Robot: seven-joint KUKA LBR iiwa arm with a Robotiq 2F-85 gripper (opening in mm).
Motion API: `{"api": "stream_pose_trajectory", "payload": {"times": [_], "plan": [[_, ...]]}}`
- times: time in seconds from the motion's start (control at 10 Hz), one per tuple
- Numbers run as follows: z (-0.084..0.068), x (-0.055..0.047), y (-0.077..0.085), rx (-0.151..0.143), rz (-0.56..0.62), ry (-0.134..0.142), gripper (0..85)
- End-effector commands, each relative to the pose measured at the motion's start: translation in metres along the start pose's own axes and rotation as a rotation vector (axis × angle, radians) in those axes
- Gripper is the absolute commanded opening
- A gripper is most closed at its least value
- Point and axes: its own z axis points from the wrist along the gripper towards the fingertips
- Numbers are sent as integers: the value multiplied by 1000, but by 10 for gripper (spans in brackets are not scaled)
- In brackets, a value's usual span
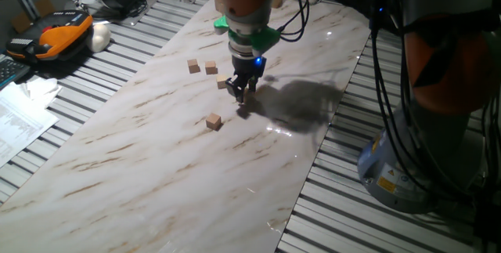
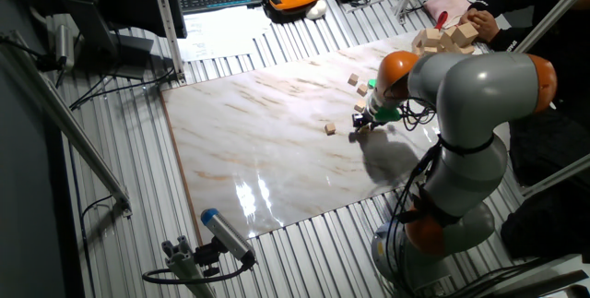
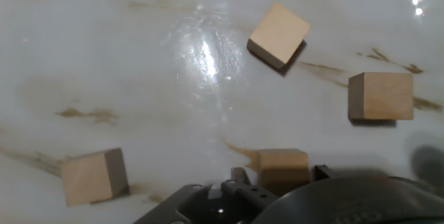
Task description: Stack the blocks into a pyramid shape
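Several wooden cubes (image 3: 279, 34) lay scattered on the marble tabletop (image 1: 156, 159) — one (image 3: 282, 168) sat right at the gripper (image 1: 240, 90); whether its fingers clamped it, I could not tell.

Arm (image 2: 470, 86): grey rounded links, orange joint bands; green ring above wrist; black cables draped along it; hand (image 1: 241, 88) black, blue light

Small light-tan cubes (image 3: 279, 33) of matt, smooth wood lie on a glossy marble-patterned desk (image 3: 104, 57) (glare spots show).
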Motion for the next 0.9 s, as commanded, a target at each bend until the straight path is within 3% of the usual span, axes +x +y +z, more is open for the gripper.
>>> {"api": "stream_pose_trajectory", "payload": {"times": [0.0,0.1,0.3,0.8], "plan": [[-1,-1,1,0,-19,21,170],[-4,-3,0,-39,-28,49,0],[-5,-4,2,-1,-37,42,0],[-25,-19,35,-22,-57,33,0]]}}
